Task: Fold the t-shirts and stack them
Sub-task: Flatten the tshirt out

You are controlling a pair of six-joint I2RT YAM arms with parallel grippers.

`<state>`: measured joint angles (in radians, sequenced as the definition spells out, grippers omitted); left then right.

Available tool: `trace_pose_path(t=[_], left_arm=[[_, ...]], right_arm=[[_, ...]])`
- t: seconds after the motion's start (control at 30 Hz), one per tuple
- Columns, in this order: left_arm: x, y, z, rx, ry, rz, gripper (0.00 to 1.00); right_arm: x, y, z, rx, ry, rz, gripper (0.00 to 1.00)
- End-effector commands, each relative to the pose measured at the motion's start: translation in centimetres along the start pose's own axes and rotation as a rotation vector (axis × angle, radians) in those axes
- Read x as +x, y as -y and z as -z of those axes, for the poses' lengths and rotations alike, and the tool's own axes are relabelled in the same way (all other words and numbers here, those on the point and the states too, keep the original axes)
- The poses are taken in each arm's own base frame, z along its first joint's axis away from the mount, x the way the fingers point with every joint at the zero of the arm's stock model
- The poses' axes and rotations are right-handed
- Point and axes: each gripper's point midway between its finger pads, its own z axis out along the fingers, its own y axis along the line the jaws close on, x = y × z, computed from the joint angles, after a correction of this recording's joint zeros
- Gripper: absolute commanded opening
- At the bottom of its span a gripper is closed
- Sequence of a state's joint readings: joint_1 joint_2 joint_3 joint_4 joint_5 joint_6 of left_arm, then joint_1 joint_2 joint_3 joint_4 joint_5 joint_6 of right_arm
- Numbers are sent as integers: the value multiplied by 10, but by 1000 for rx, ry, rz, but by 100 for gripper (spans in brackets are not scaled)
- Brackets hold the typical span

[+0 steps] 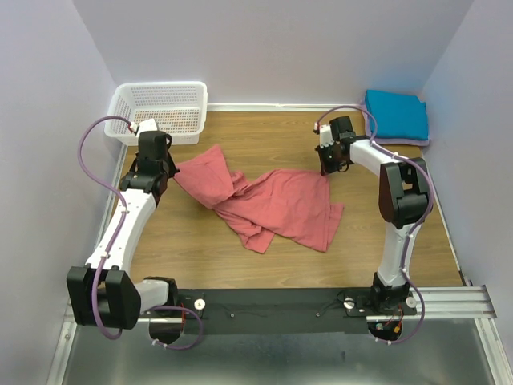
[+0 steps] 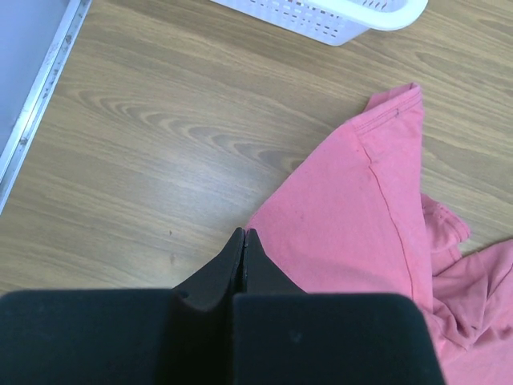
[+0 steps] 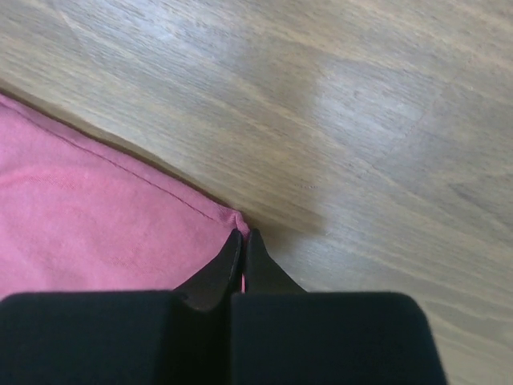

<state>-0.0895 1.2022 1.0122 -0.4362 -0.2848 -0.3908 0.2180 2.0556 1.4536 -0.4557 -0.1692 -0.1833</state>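
A salmon-pink t-shirt (image 1: pixel 280 204) lies crumpled across the middle of the wooden table. My left gripper (image 1: pixel 166 178) is at the shirt's far-left corner. In the left wrist view its jaws (image 2: pixel 243 233) are shut right at the edge of the pink cloth (image 2: pixel 353 216). My right gripper (image 1: pixel 329 166) is at the shirt's upper-right corner. In the right wrist view it (image 3: pixel 243 234) is shut with pink hem (image 3: pixel 104 224) showing between the fingers. A folded teal-blue t-shirt (image 1: pixel 395 114) rests on a pale lavender one (image 1: pixel 418 142) at the back right.
A white lattice basket (image 1: pixel 160 87) stands at the back left, just behind my left gripper, and its rim shows in the left wrist view (image 2: pixel 385 16). Walls close in the table at the left, back and right. A metal rail (image 2: pixel 48 80) runs along the left edge.
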Motion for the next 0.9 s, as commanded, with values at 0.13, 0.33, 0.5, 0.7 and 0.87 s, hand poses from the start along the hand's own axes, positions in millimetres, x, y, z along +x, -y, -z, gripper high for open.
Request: trace_pose_path(t=[0.13,0.33,0.5,0.7,0.87], left_arm=[[-81,10,4,46,142,97,0],[-202,16,48,101,369,179,0],[-298,16,157,206,699,242,0],[-341,-4,291,264,994,305,0],[-341,-14,391,348,1179,280,0]], right_arm=[[-37,50,50,320,17,-17,1],[-141,96,181,653,312,-10,1],[-190,100,306,794,563,-49,1],[-189,73,450,824,837,-59,1],[-163,31,528,728,1041,37,1]])
